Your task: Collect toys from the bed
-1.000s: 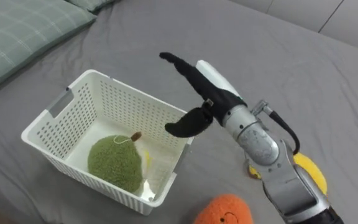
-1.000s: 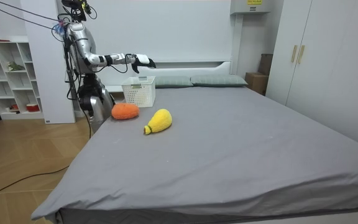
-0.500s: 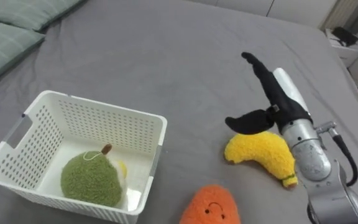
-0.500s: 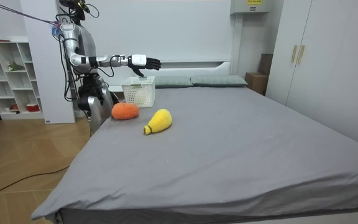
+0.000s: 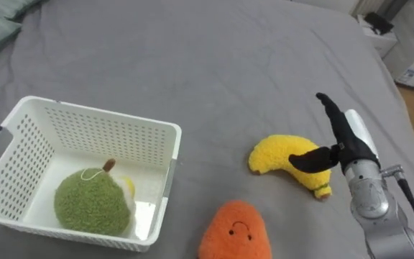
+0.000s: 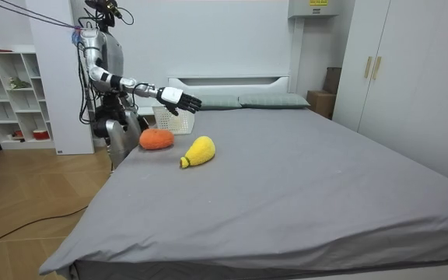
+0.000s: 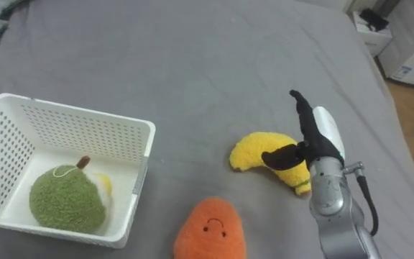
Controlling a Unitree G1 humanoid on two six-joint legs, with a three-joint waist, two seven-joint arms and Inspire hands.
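Note:
A yellow plush banana (image 5: 282, 160) (image 7: 261, 155) (image 6: 198, 150) lies on the grey bed, right of a white slatted basket (image 5: 165, 183) (image 7: 139, 176) (image 6: 173, 118). Inside the basket sits a green plush pear (image 5: 92, 203) (image 7: 66, 199). An orange plush toy with a smiling face (image 5: 233, 232) (image 7: 208, 231) (image 6: 156, 138) lies at the near edge, between basket and banana. My right hand (image 5: 340, 140) (image 7: 309, 141) (image 6: 181, 99) hovers open high above the bed, still well clear of the banana, fingers straight, thumb out.
Grey bedsheet (image 5: 214, 72) stretches wide beyond the toys. Pillows (image 6: 267, 100) lie at the bed's head. I stand at the bedside by a white shelf unit (image 6: 14, 101); wardrobes (image 6: 411, 78) line the room view's right.
My right hand has swung from above the basket rightward and down toward the banana. My head has turned right, so the whole scene has slid left.

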